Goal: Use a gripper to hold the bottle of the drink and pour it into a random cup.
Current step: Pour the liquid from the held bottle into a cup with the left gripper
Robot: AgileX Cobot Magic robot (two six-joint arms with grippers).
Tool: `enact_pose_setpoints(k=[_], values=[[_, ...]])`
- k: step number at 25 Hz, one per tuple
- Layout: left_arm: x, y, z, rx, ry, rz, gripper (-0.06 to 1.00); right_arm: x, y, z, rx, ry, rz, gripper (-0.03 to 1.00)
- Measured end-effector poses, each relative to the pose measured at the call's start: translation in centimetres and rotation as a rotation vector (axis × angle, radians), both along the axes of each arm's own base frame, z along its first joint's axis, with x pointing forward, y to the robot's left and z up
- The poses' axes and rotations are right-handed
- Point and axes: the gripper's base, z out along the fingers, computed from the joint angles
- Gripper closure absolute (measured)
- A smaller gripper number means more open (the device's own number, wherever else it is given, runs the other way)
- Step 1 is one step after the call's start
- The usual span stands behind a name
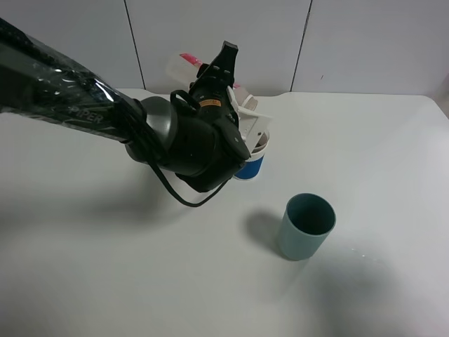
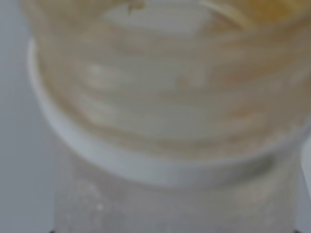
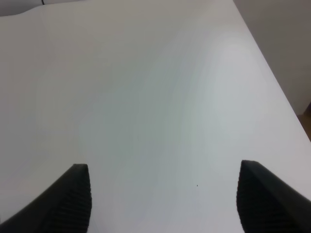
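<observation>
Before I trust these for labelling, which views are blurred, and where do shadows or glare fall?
Left wrist view: out of focus, the bottle too close and filling the frame. Exterior high view: sharp; soft shadow beside the teal cup, glare on the wrapped arm. Right wrist view: sharp, evenly lit table.

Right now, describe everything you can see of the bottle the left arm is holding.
The bottle is small, clear plastic, with a red-and-white label. The left gripper is shut on it and hides its middle. It is tipped steeply, base raised, mouth down toward the blue-banded cup. The left wrist view shows its ribbed neck, blurred and amber-tinted.
</observation>
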Motion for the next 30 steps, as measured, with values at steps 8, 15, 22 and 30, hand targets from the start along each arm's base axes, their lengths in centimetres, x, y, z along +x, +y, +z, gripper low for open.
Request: enact_pose_setpoints(k=[8,15,22,30], values=[[0.0,0.0,0.0,0.006,0.001,-0.001,0.58,0.0,0.0,0.0,0.000,0.000,0.000,0.33],[0.0,0.0,0.0,0.006,0.001,-0.001,0.58,0.0,0.0,0.0,0.000,0.000,0.000,0.33],[-0.1,0.4,0.4,-0.046,0.019,0.042,0.58,0.0,0.0,0.0,0.000,0.000,0.000,0.33],[-0.5,0.7,3.2,-0.296,0.006,0.058,0.58,0.0,0.0,0.0,0.000,0.000,0.000,0.33]])
